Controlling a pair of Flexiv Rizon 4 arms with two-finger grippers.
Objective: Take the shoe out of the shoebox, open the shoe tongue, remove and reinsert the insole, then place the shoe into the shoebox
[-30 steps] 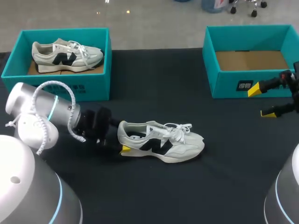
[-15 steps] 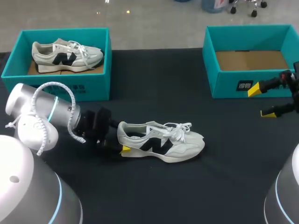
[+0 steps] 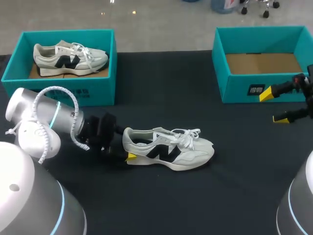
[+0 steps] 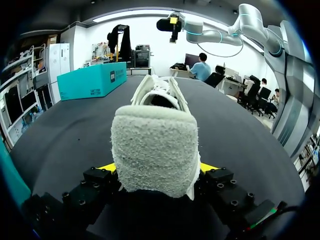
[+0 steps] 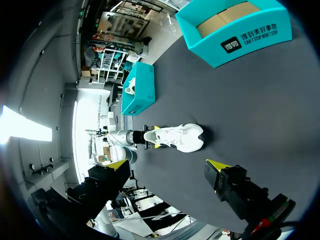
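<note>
Where 2 shoeboxes [image 3: 98, 88] [image 3: 239, 90] sit, 2 shoes [image 3: 68, 58] [image 3: 168, 149] lie.

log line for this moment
left arm: jaws shut on sneaker heel, on table | right arm: jaws open, empty, beside empty shoebox | second sneaker in left shoebox

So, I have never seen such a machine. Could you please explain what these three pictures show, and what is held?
It is a robot with two arms. One picture looks down from above; the two round ones come from a camera on each wrist. On the black table lie a white shoe and two teal boxes. The left box holds a second shoe; the right box is empty. The left gripper is shut on the white shoe's heel. The right gripper is open and holds nothing.
</note>
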